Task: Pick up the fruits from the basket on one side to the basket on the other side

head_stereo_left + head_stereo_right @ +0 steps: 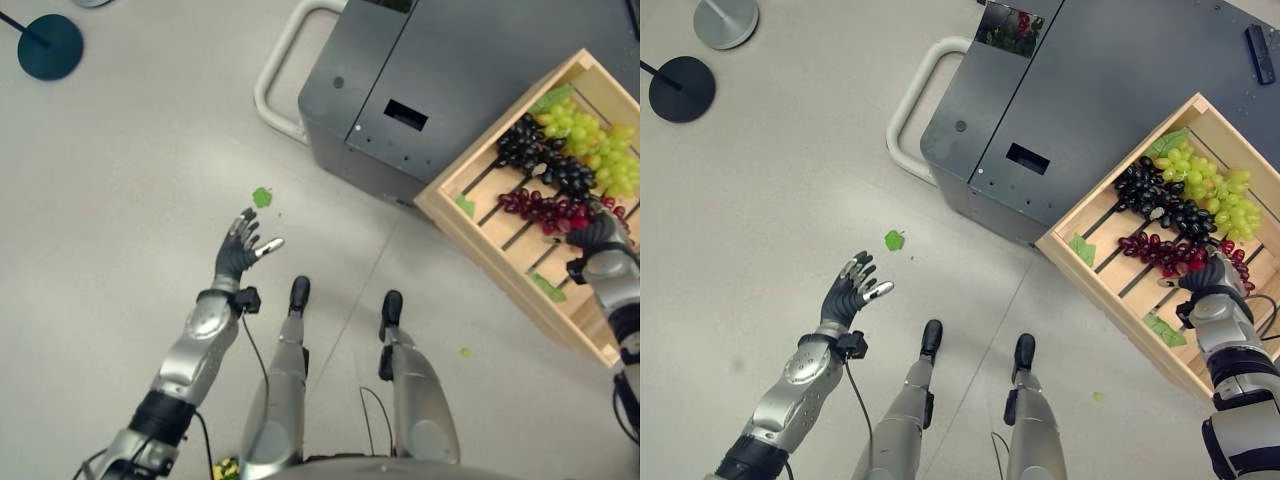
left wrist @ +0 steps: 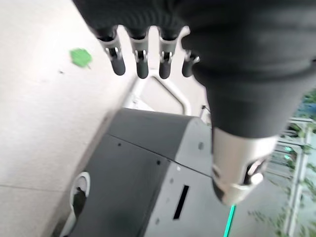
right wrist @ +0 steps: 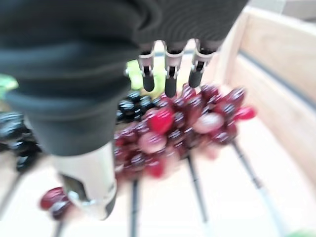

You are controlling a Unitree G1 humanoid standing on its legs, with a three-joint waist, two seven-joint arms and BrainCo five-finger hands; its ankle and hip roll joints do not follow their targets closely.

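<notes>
A wooden slatted crate [image 1: 497,266] stands at my right, raised well above the floor. Inside it lie a bunch of green grapes [image 1: 595,140], a bunch of black grapes [image 1: 545,160] and a bunch of red grapes [image 1: 545,208]. My right hand [image 1: 592,236] hovers inside the crate at the near end of the red grapes [image 3: 173,128], fingers [image 3: 170,74] straight and holding nothing. Out to my left, my left hand [image 1: 238,250] is raised over bare floor, open and empty, its fingers [image 2: 140,59] spread.
A dark grey machine [image 1: 420,90] with a white loop handle [image 1: 275,70] stands behind the crate, touching its far corner. A green leaf [image 1: 262,197] lies on the floor just beyond my left hand. A round dark stand base [image 1: 50,46] sits far left.
</notes>
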